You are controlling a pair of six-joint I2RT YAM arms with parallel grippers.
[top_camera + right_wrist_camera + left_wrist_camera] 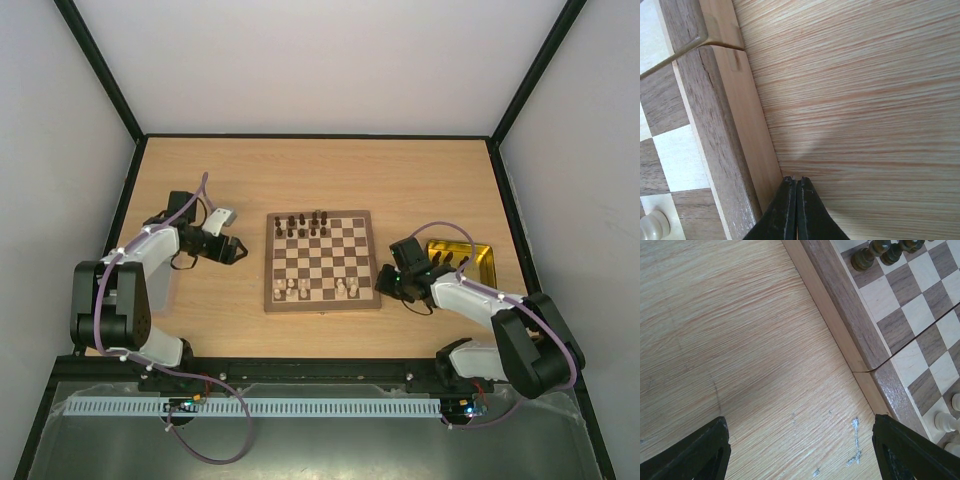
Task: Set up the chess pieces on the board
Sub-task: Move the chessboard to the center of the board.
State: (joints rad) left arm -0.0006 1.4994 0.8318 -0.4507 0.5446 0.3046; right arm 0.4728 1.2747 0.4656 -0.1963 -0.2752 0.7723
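Pieces (pixel 305 224) fill only part of the board (pixel 322 265). The rest, likely in the tray (pixel 478 258), lie just behind the right jaws, which are pinched shut and empty. Left jaws gape, empty, across the board, so right's nearer.

The left arm (pixel 112 300) rises from its base, bends at the elbow and turns its wrist inward, so the left end effector (pixel 237 250) points toward the middle. Its two dark fingers (pixel 695 452) stand wide apart with nothing between them. The right arm (pixel 520 345) reaches inward and low, with the right end effector (pixel 383 281) pointing left, its fingers (pixel 785 210) pressed tightly together and holding nothing.
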